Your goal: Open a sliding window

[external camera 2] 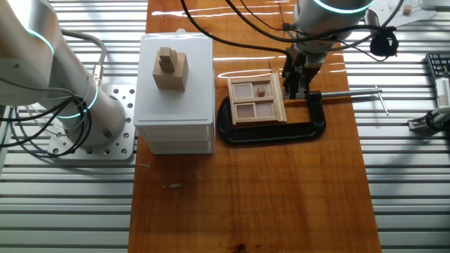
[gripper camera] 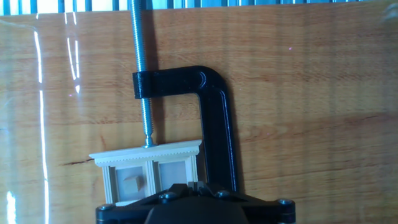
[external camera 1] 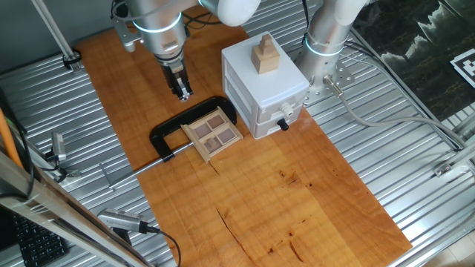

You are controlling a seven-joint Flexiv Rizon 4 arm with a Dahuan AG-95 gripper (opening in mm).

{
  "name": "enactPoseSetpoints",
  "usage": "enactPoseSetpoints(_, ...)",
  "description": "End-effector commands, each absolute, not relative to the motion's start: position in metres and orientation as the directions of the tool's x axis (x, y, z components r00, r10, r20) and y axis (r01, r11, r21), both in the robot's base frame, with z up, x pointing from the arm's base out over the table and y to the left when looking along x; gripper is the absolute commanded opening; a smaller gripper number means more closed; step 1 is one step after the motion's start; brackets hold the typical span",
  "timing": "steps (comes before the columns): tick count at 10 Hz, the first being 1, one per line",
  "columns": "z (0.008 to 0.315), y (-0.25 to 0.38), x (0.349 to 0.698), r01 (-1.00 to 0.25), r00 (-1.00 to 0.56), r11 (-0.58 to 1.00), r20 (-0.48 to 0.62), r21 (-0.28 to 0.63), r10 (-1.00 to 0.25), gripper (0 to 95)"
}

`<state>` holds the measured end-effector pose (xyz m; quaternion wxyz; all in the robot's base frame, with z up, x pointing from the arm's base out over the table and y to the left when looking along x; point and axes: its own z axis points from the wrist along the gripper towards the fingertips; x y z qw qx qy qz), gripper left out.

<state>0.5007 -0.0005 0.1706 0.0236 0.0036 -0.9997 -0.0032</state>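
Note:
The sliding window [external camera 1: 211, 132] is a small light-wood frame with brown panes, lying flat on the wooden board and held in a black C-clamp [external camera 1: 167, 133]. It also shows in the other fixed view [external camera 2: 256, 102] and the hand view [gripper camera: 149, 171], where a small wooden knob [gripper camera: 132, 183] sits on one pane. My gripper [external camera 1: 182, 90] hangs well above the window's edge on the clamp-screw side [external camera 2: 295, 84]. Its fingers [gripper camera: 198, 185] are pressed together and hold nothing. They do not touch the frame.
A white box with drawers and a black knob [external camera 1: 263, 89] stands beside the window, with a wooden block [external camera 1: 265, 55] on top. The clamp's screw rod [external camera 2: 351, 93] sticks out towards the board's edge. A second arm's base [external camera 2: 91, 119] stands beyond the box.

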Motion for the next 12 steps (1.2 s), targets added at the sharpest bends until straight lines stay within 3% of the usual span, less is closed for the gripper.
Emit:
enactPoseSetpoints(1, 0.1707, -0.0006, 0.4996, -0.005, -0.999, 1.000, 0.046, 0.006, -0.005, 0.0)
enactPoseSetpoints(12, 0.1791, 0.0043, 0.4953, -0.063, -0.998, 0.998, -0.005, -0.018, -0.064, 0.0)
